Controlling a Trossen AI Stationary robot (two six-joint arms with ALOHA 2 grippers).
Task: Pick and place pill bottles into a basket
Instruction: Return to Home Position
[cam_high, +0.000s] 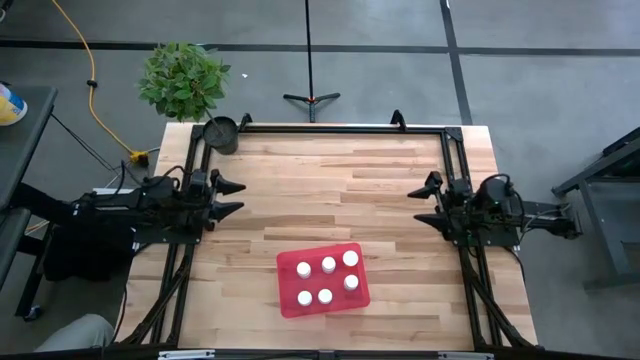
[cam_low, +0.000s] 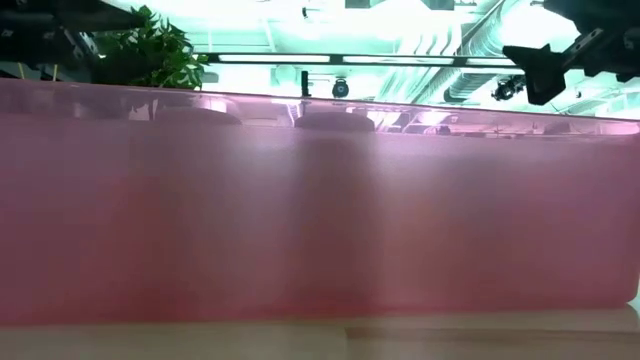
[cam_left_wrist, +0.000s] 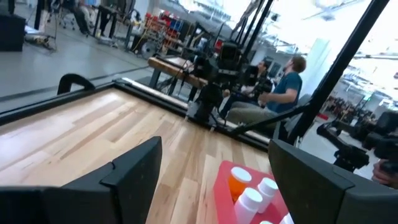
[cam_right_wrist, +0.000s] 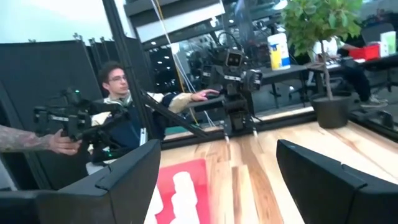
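Several pill bottles (cam_high: 328, 279) with round white caps stand upright in the red basket (cam_high: 290, 300), a shallow tray near the table's front edge at the middle. One orange-bodied bottle (cam_left_wrist: 238, 182) shows in the left wrist view. The basket's wall (cam_low: 320, 210) fills the low view. My left gripper (cam_high: 234, 198) is open and empty at the table's left side. My right gripper (cam_high: 420, 205) is open and empty at the right side. Both hang above the table, well away from the basket.
A dark round pot (cam_high: 221, 133) stands at the table's far left corner with a plant growing from it. A black frame (cam_high: 330, 128) runs along the table's far edge. People sit beyond the table (cam_left_wrist: 283, 87) (cam_right_wrist: 118, 93).
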